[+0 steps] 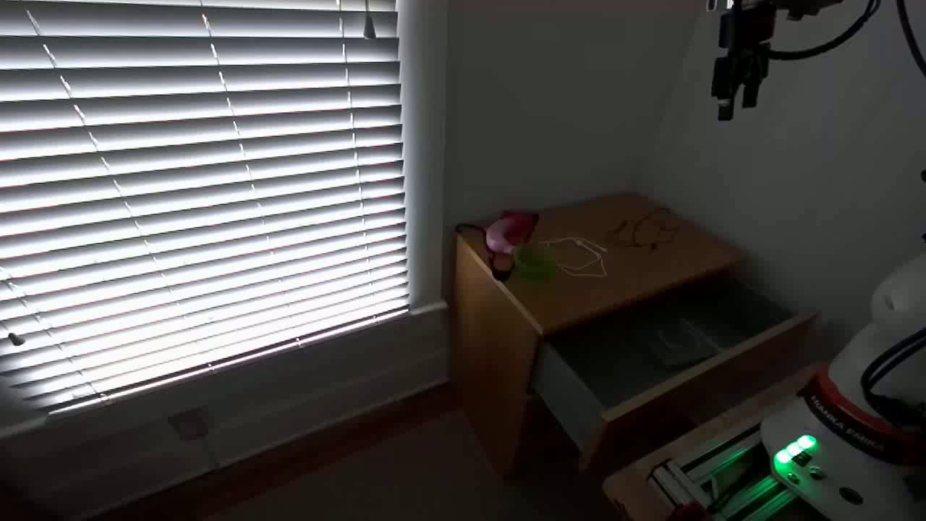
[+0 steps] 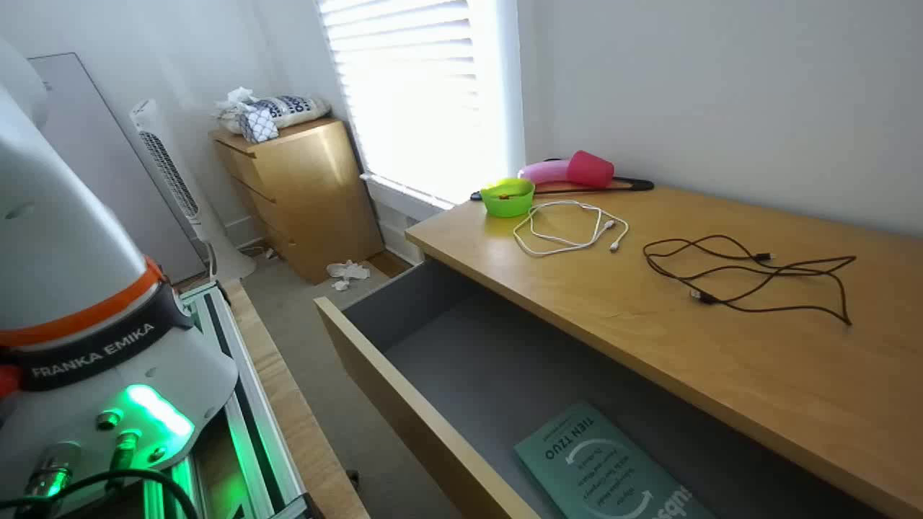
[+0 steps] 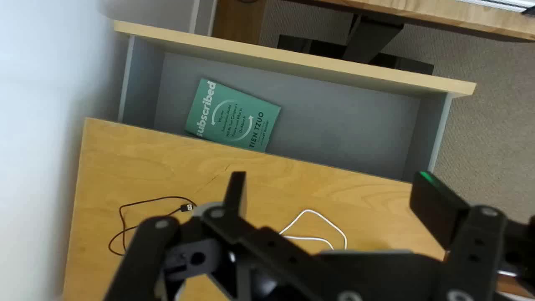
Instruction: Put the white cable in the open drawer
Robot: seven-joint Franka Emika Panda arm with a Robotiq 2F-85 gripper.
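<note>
The white cable (image 2: 570,247) lies in loose loops on the wooden cabinet top, beside a green cup. It also shows in an exterior view (image 1: 579,240) and, partly hidden behind the gripper, in the wrist view (image 3: 307,210). The open drawer (image 3: 292,58) is pulled out below the cabinet top; it shows in both exterior views (image 1: 712,367) (image 2: 425,422). My gripper (image 1: 738,107) hangs high above the cabinet, apart from everything. In the wrist view its fingers (image 3: 332,184) are wide apart with nothing between them, above the cabinet top.
A green book (image 3: 234,115) lies in the drawer. A dark cable (image 2: 750,270) lies on the cabinet top. The green cup (image 2: 508,198), a pink object (image 2: 591,169) and a black strap-like item (image 2: 634,184) are near the window-side end. Walls stand behind the cabinet.
</note>
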